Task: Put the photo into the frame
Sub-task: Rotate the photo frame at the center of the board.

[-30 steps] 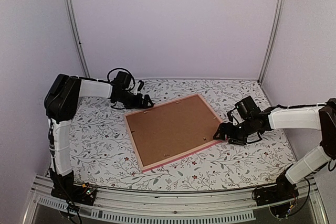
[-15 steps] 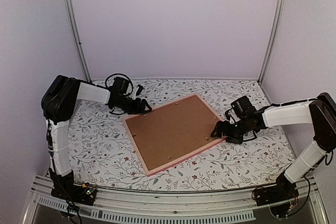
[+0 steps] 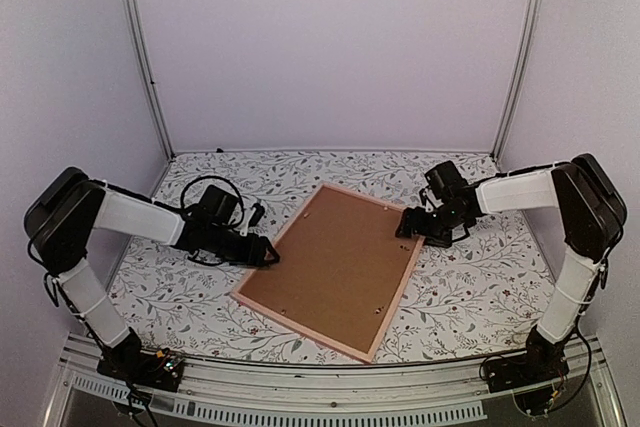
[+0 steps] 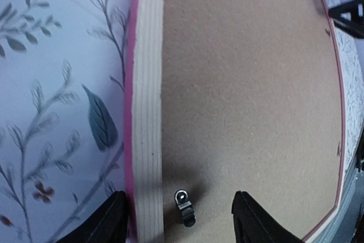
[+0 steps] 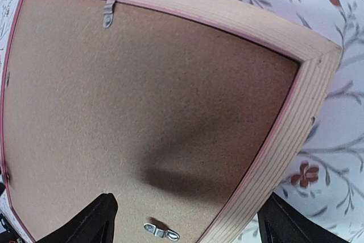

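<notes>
The pink frame (image 3: pixel 398 299) lies face down on the flowered table, turned diagonally, with the brown backing board (image 3: pixel 335 267) filling it. The photo is hidden. My left gripper (image 3: pixel 265 252) is open at the frame's left edge; in the left wrist view (image 4: pixel 182 223) its fingers straddle the pale wooden rail (image 4: pixel 149 83) and a small black turn clip (image 4: pixel 185 208). My right gripper (image 3: pixel 405 227) is open at the frame's far right corner; in the right wrist view (image 5: pixel 187 226) its fingers straddle the rail (image 5: pixel 273 157) and a metal clip (image 5: pixel 161 231).
The flowered tablecloth (image 3: pixel 470 287) covers the table. White walls and two metal posts (image 3: pixel 140 47) stand behind and at the sides. Another metal clip (image 5: pixel 108 14) sits near the frame's far edge. The front rail (image 3: pixel 300 397) runs along the near edge.
The frame has turned counterclockwise on the table. My left gripper has moved nearer along its left edge, and my right gripper has moved farther and leftward with its corner.
</notes>
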